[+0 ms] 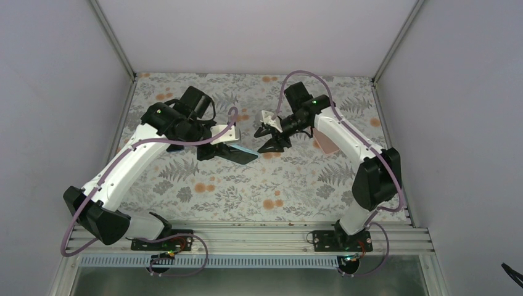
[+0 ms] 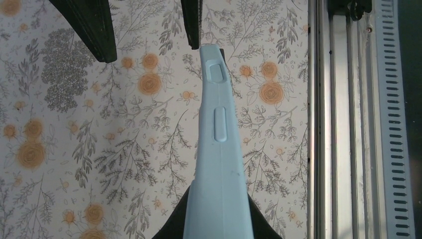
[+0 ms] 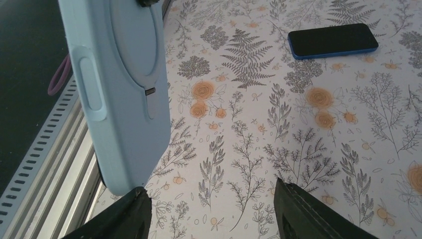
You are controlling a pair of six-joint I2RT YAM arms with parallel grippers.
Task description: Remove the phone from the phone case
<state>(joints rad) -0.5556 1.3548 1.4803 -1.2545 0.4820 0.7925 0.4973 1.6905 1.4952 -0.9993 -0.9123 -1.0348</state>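
1. Rail point(image 2: 338, 124) runs along the near bench point(image 3: 249, 149) edge, off to one side of the left claw.
2. Left claw point(image 2: 219, 209) is clenched on the case point(image 3: 124, 89), with one finger on each broad face at one end.
3. The case is light blue and held up off the bench. The left wrist cam sees it edge-on, with two raised side buttons showing.
4. The free end of the case sticks out ahead of the left claw, toward the right claw.
5. Right claw point(image 3: 209, 185) is released, with its fingers point(image 2: 89, 30) spread wide and nothing between them.
6. The free end of the case sits just beside one right-claw finger. Can't tell whether they touch.
7. From the right claw, the back of the case faces the cam, with a round ring and one long side button visible. The inside of the case is visible from above.
8. Phone point(image 3: 332, 41) lies flat on the bench, dark screen up, with a blue rim. It is well ahead of the right claw, past the case, and clear of the case and both claws.
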